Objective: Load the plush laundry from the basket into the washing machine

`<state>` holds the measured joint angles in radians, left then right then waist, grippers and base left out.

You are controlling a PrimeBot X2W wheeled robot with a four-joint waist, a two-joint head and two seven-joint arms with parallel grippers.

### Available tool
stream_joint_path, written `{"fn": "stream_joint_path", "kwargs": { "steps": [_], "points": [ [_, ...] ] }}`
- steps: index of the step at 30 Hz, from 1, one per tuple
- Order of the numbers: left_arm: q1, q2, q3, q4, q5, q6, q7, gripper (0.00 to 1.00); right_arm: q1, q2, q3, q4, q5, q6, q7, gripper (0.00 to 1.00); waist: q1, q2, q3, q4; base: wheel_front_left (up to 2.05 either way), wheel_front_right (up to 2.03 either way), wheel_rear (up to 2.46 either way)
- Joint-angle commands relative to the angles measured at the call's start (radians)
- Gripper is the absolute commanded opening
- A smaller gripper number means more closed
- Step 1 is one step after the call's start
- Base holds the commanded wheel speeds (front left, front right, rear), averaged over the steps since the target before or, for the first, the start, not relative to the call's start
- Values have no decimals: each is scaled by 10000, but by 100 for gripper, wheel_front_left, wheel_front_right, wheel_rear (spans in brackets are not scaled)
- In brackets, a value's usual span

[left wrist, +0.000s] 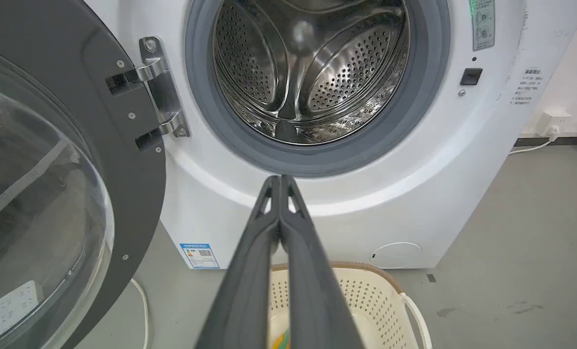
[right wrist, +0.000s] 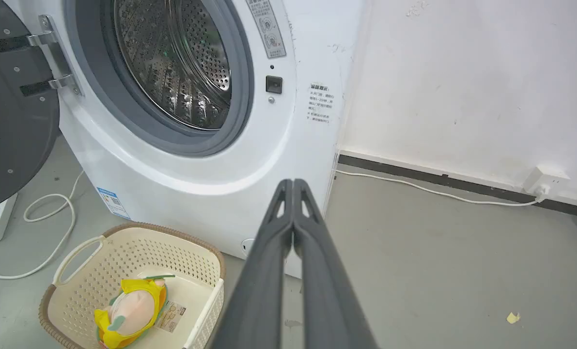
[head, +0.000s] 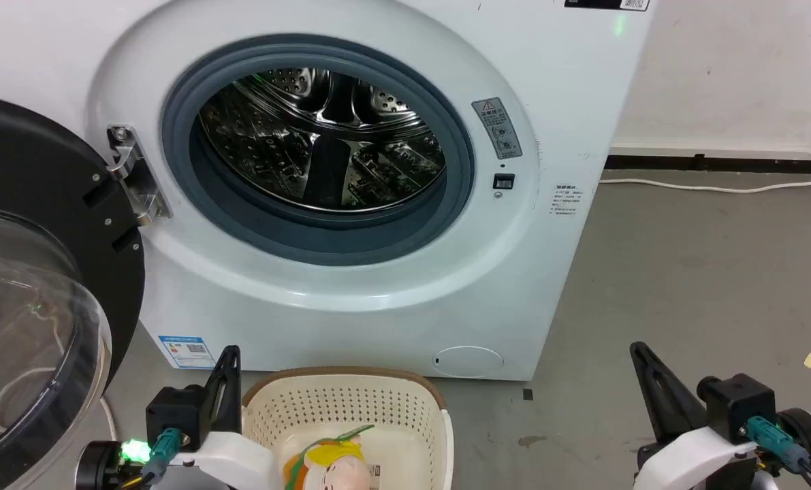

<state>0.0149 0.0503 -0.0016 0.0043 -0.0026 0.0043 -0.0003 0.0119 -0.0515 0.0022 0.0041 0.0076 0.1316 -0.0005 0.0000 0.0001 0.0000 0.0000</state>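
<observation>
Yellow plush doll (right wrist: 133,308) lying in cream basket (right wrist: 138,252), before white washing machine (head: 351,320), door (head: 37,224) open

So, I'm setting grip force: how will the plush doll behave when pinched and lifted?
The plush doll looks soft and stuffed, so it will probably squash and sag when pinched. Small and fabric, it is likely light. Lying in the basket, it seems unlikely to roll.

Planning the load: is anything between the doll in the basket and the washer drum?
Nothing visible. The door stands open at left, the drum looks empty, the doll lies uncovered in the basket.
</observation>
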Motion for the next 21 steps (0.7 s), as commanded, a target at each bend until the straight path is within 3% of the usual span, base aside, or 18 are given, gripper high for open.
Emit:
{"fn": "stream_joint_path", "kwargs": {
  "steps": [1,21],
  "points": [
    [-149,-1,16,-43,26,-43,3,0,-119,13,-22,-41,-76,-9,5,0,0,-1,0,0,0,0,0],
    [-149,-1,16,-43,26,-43,3,0,-119,13,-22,-41,-76,-9,5,0,0,-1,0,0,0,0,0]
  ]
}}
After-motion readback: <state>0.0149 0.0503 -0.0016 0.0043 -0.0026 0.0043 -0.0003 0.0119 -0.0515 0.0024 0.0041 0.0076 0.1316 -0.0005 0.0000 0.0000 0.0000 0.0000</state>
